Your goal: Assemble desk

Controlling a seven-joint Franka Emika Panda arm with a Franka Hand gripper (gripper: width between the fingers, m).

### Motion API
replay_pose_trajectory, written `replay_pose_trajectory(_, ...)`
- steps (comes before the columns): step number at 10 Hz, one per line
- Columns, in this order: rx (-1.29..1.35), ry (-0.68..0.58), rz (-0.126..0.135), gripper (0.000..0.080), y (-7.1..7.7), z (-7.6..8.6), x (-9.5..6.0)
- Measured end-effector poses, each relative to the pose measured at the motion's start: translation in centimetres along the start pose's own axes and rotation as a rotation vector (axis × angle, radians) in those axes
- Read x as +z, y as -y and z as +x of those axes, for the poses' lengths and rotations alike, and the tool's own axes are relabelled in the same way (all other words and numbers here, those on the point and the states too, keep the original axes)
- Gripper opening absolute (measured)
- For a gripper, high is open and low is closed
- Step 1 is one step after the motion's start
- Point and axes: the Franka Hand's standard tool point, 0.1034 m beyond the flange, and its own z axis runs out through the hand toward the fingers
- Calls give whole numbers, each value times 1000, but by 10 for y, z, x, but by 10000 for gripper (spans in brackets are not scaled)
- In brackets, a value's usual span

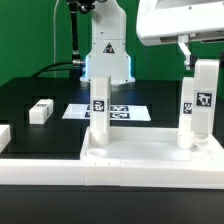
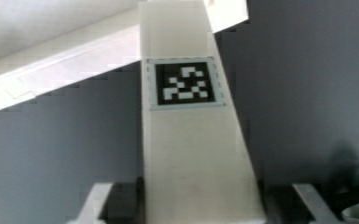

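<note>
Across the six o'clock edge of the exterior view, the white desk top [image 1: 150,165] lies flat on the black tabletop [image 1: 40,90], its shallow recessed face up. Two square white legs stand upright on it. The first leg [image 1: 100,105] rises near the picture's centre. The second leg [image 1: 202,100] stands toward three o'clock. Each shows a black-and-white tag on its near face.

The claw [image 1: 190,52] sits at a third leg's upper end, at about two o'clock, below a white wrist housing. In the wrist view this leg runs straight away from the camera between the two fingers [image 2: 101,203], with its tag [image 2: 185,83] facing the lens. A thin dark strip shows between each finger and the leg. The claw grips the leg.

Farther out, the marker board [image 1: 125,110] lies flat just behind the first leg. A loose leg [image 1: 40,110] lies on its side at nine o'clock, well apart from the desk top. The robot's white base [image 1: 105,50] stands at twelve o'clock, beyond the marker board.
</note>
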Motion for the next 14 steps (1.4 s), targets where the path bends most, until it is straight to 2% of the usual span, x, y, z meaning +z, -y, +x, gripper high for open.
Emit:
replay_pose_trajectory(3, -9, 8, -16, 294, -1, -5, 13)
replay_pose_trajectory(11, -27, 8, -13, 294, 6, -16, 19)
replay_pose_trajectory(14, -28, -21, -1, 294, 6, -18, 18)
